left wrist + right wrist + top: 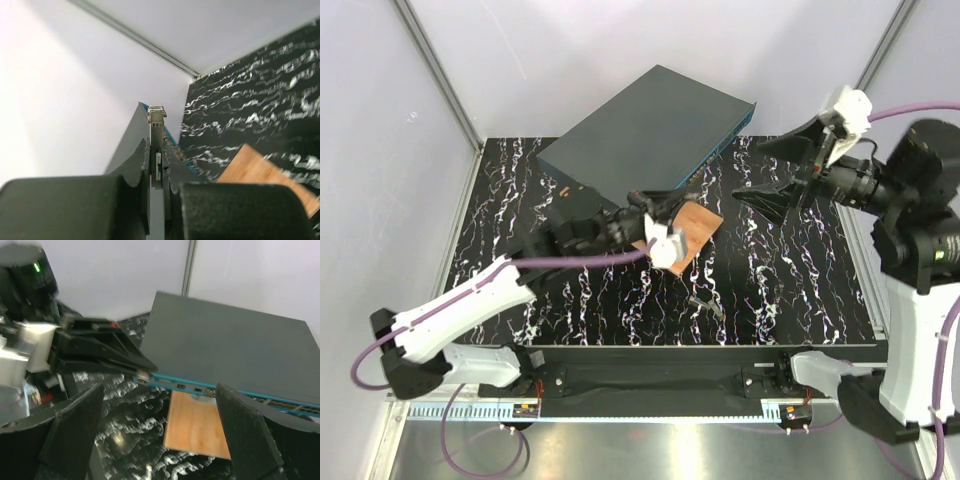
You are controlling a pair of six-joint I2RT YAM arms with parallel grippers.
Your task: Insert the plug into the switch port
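Note:
The switch (655,122) is a flat dark grey-teal box at the back of the table, its teal front face (225,388) carrying small ports. My left gripper (658,200) (156,146) is shut on the plug (156,120), a thin metal piece standing up between the jaws. In the right wrist view the plug's tip (142,376) sits at the left end of the switch's front face; whether it is inside a port does not show. My right gripper (750,172) (160,390) hangs open to the right of the switch, holding nothing.
A thin brown wooden board (690,230) (200,425) lies on the black marbled table (790,280) just in front of the switch. A small dark object (705,305) lies near the table's middle front. White walls enclose the back and sides.

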